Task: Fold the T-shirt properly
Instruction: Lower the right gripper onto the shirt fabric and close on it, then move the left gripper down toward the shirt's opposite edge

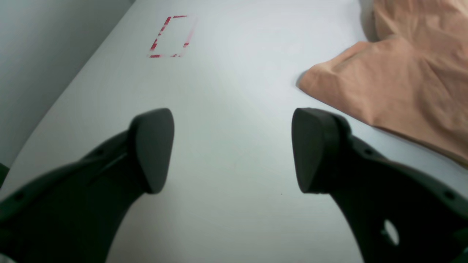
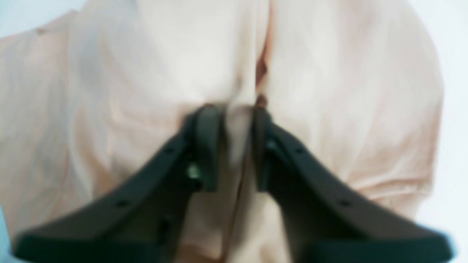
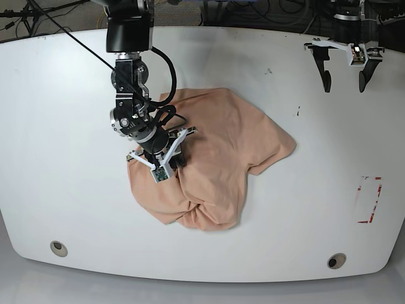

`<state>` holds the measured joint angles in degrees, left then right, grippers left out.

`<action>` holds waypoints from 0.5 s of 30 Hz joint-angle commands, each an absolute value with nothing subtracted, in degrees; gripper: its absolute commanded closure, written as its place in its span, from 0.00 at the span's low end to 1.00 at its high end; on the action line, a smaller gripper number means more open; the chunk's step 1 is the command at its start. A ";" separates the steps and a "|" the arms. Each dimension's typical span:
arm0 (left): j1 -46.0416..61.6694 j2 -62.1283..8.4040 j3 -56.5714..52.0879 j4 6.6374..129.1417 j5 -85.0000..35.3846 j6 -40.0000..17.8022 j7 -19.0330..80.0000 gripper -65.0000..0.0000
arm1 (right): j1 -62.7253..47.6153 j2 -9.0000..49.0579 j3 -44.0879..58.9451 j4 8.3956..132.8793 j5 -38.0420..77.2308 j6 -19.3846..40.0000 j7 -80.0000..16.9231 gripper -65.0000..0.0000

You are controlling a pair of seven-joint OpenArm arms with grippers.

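Right gripper [image 2: 236, 146] pinched on bunched T-shirt [image 3: 221, 145] fabric, left gripper [image 1: 234, 149] open, idle over table [image 1: 226, 91]; risk: gathering several layers, dragging the heap instead of spreading.

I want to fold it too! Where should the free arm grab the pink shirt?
Probably the corner of the T-shirt that sticks out toward the open left end effector. It lies flat and thin on the table, so come from above at that side edge and pinch the corner.
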<state>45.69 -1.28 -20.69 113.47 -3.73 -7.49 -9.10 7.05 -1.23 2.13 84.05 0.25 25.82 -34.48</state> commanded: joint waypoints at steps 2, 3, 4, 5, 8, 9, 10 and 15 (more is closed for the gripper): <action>46.26 -1.56 -21.01 114.78 -4.28 -7.21 -11.40 0.27 | 9.13 -0.12 1.87 83.04 0.94 26.02 -32.95 0.97; 46.29 -1.57 -21.00 114.76 -4.26 -7.20 -11.42 0.27 | 9.18 -0.03 1.86 82.95 0.92 26.05 -32.93 0.97; 46.30 -1.58 -21.00 114.75 -4.24 -7.18 -11.37 0.27 | 9.26 0.09 1.90 82.95 0.91 26.08 -32.99 0.97; 46.31 -1.58 -20.99 114.74 -4.22 -7.17 -11.32 0.27 | 9.33 0.22 1.95 82.94 0.91 26.12 -33.05 0.97; 46.27 -1.58 -21.01 114.81 -4.22 -7.23 -11.49 0.27 | 9.56 0.52 2.01 83.18 0.95 26.26 -33.22 0.98; 46.26 -1.60 -21.02 114.82 -4.23 -7.22 -11.50 0.27 | 9.62 0.66 2.06 83.28 0.91 26.30 -33.27 0.98; 46.25 -1.62 -21.03 114.85 -4.26 -7.26 -11.56 0.27 | 9.64 0.78 2.15 83.53 0.90 26.35 -33.35 0.99; 46.00 -1.65 -21.23 114.82 -4.06 -7.15 -11.44 0.27 | 8.75 0.97 2.17 85.28 0.82 26.08 -33.31 0.99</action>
